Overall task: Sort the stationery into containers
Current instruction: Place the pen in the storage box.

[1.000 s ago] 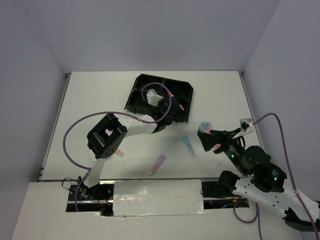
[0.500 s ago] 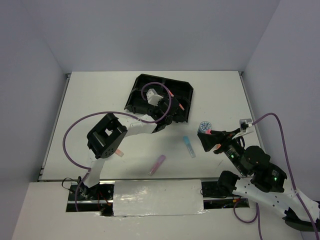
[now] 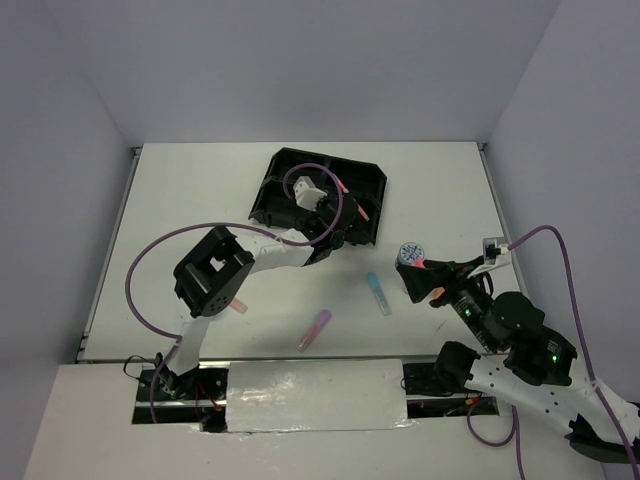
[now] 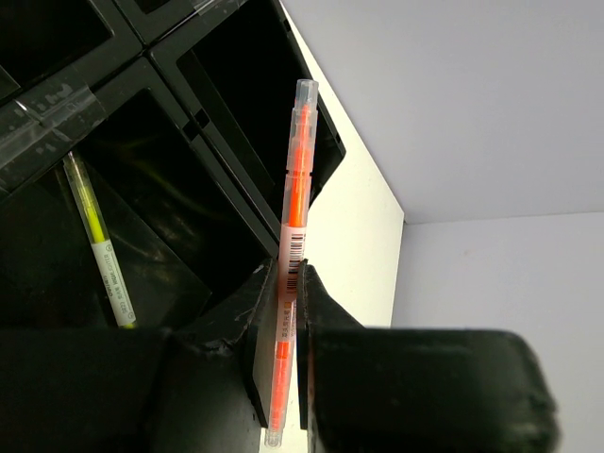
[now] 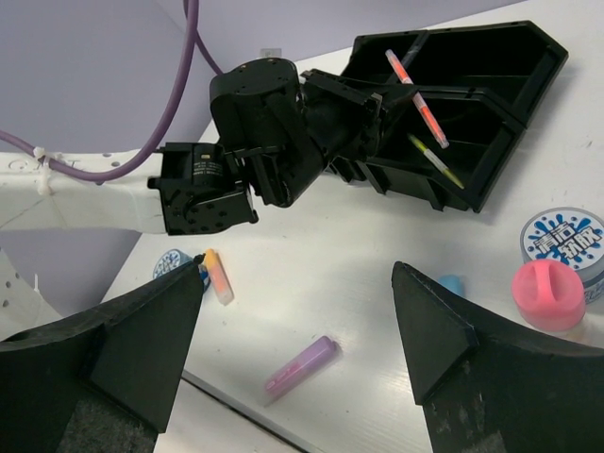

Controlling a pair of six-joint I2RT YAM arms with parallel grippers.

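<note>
My left gripper is shut on a thin pink-orange pen and holds it over the black tray. A yellow pen lies in one tray compartment. In the top view, the left gripper is over the tray's near right part. My right gripper is open and empty above the table, facing a purple marker. An orange marker, a light blue marker, a pink-capped bottle and two tape rolls lie on the table.
The left arm's purple cable loops over the left of the table. In the top view, the light blue marker and purple marker lie between the arms, near the front edge. Walls close the table at back and sides.
My right gripper has shifted very slightly toward the near edge. The left gripper and its pen have not visibly moved.
</note>
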